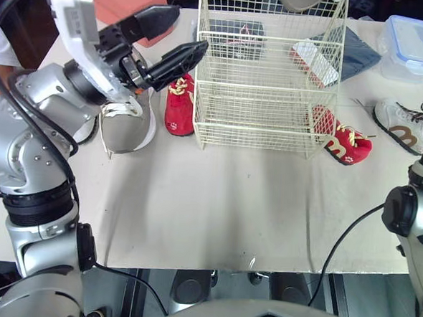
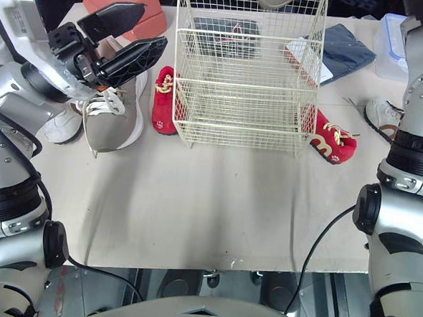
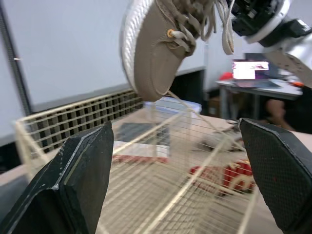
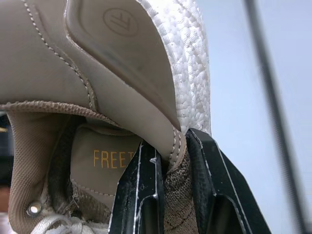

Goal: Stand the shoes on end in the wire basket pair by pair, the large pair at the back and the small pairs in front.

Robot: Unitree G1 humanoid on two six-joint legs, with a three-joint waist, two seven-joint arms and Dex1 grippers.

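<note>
big tan shoe hung toe-down over the basket

the tan shoe (image 3: 156,48) is pinched by its heel collar in the right jaws, long axis close to vertical, toe aimed at the open top of the wire basket (image 1: 257,111), apparently toward the back. so the basket is pretty much straight below, and a plain lowering is probably all that's needed. the left jaws are spread wide and empty, held just beside the basket's left wall, above the matching shoe (image 1: 127,124) lying on the counter (image 1: 215,216), so that one is likely better reached by the left arm.
</note>
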